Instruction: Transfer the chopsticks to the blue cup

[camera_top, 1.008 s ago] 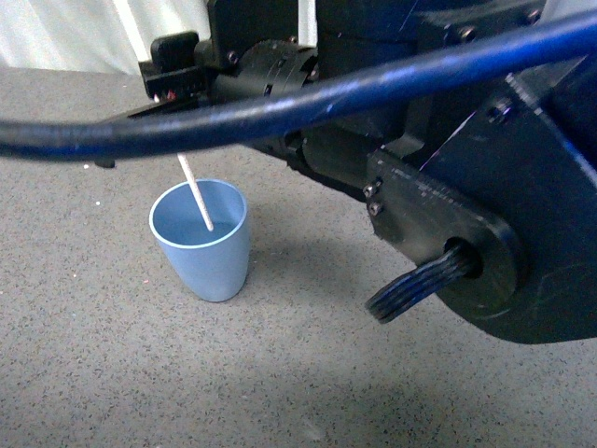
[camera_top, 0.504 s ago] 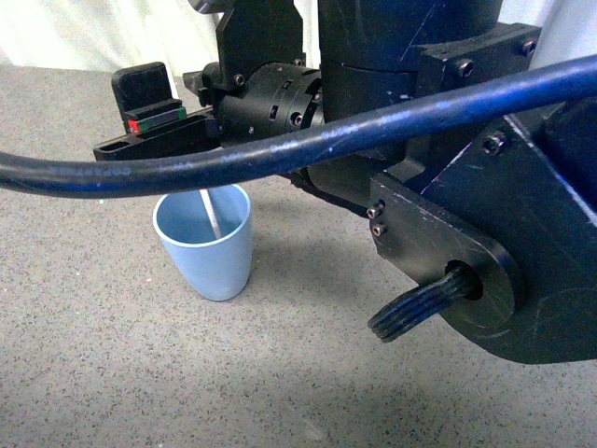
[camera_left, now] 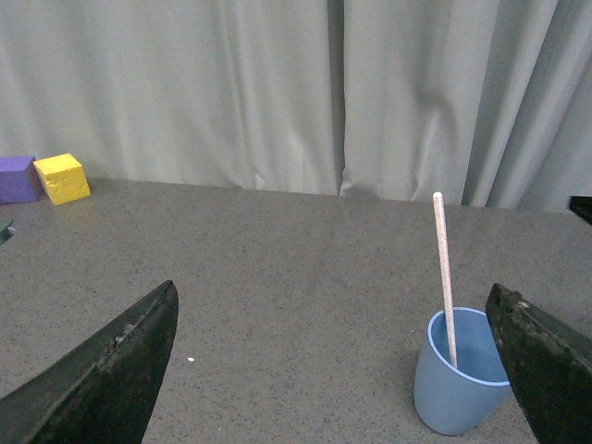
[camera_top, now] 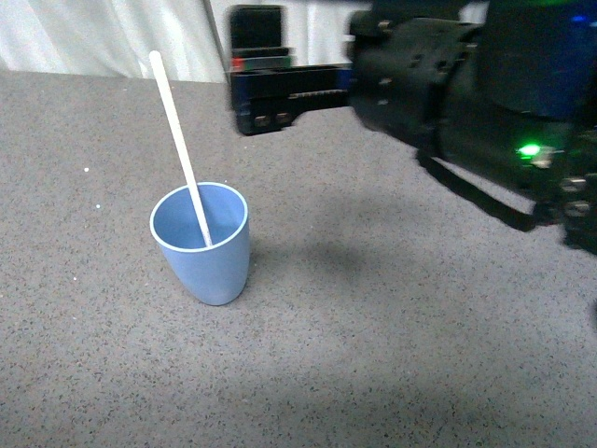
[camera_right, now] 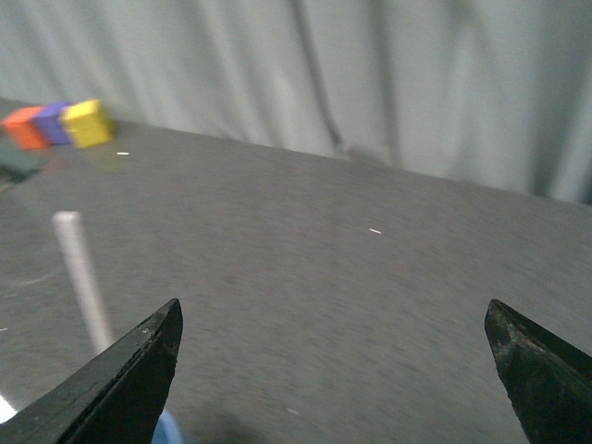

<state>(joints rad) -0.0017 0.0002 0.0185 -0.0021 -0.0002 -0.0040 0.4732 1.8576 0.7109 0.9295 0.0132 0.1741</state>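
Note:
The blue cup point(camera_top: 203, 245) stands upright on the grey table. The chopstick point(camera_top: 177, 140) stands in it, leaning on the rim, its top well above the cup. My right gripper point(camera_top: 252, 79) is open and empty, hanging behind and to the right of the cup, apart from the stick. In the right wrist view the stick's top point(camera_right: 81, 277) shows beside one finger of the open gripper point(camera_right: 333, 370). My left gripper point(camera_left: 333, 370) is open and empty; the cup point(camera_left: 458, 388) and stick point(camera_left: 444, 268) show near one of its fingers point(camera_left: 546, 370).
Yellow point(camera_left: 62, 178) and purple point(camera_left: 17, 178) blocks lie at the table's far edge by the pale curtain point(camera_left: 277, 92). The right wrist view also shows an orange block point(camera_right: 26, 128) beside them. The right arm's black body point(camera_top: 485, 103) fills the upper right.
My right arm has pulled back to the right from over the cup. The chopstick now stands free in the cup, fully in view.

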